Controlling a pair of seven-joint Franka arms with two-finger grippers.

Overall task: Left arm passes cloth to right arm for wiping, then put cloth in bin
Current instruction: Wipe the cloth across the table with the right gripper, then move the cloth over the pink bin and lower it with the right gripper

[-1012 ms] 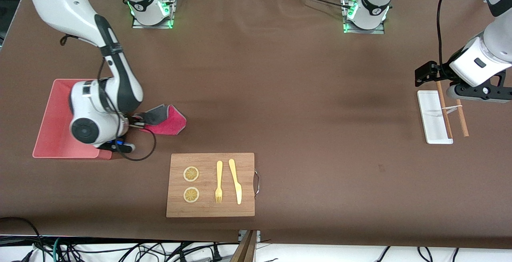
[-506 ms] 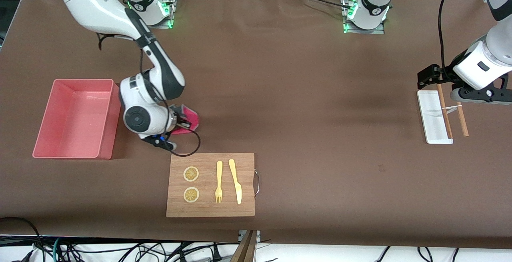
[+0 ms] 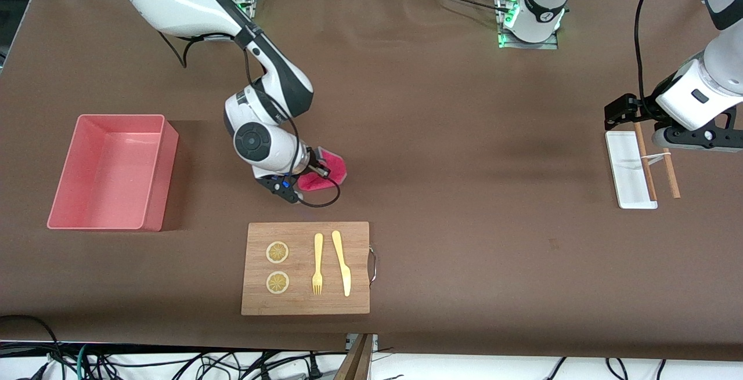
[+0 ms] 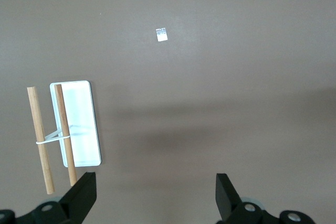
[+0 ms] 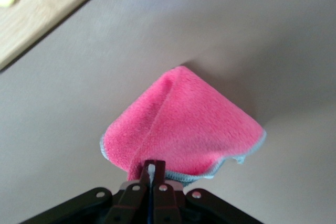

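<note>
At the right arm's end of the table, bin (image 3: pixel 110 172): a shallow pink tub with plain walls, resting on the brown table cover (image 3: pixel 441 136); nothing shows inside it.
Right gripper (image 3: pixel 316 169): low over the table between the bin and the table's middle, farther from the front camera than the cutting board; in the right wrist view (image 5: pixel 152 174) the fingers are pressed together on one edge of the cloth.
Cloth (image 3: pixel 328 176): pinched at its edge by the right gripper, pink face outward with a pale grey hem (image 5: pixel 184 129); it is draped in a folded cone, its lower part touching the table cover. It lies well apart from the bin, just beside the cutting board's farther edge without touching it.
Cutting board (image 3: pixel 306 268): wooden, with a metal handle (image 3: pixel 373 265) at the end toward the left arm. On it lie two lemon slices (image 3: pixel 277 252), a yellow fork (image 3: pixel 317 263) and a yellow knife (image 3: pixel 342 262), side by side and apart.
White tray (image 3: pixel 630 169): flat on the table at the left arm's end; two wooden sticks (image 3: pixel 667 165) joined by a band lie beside it, one overlapping its edge.
Left gripper (image 4: pixel 152 195): waiting above the table near the white tray; fingers spread wide apart, holding nothing.
</note>
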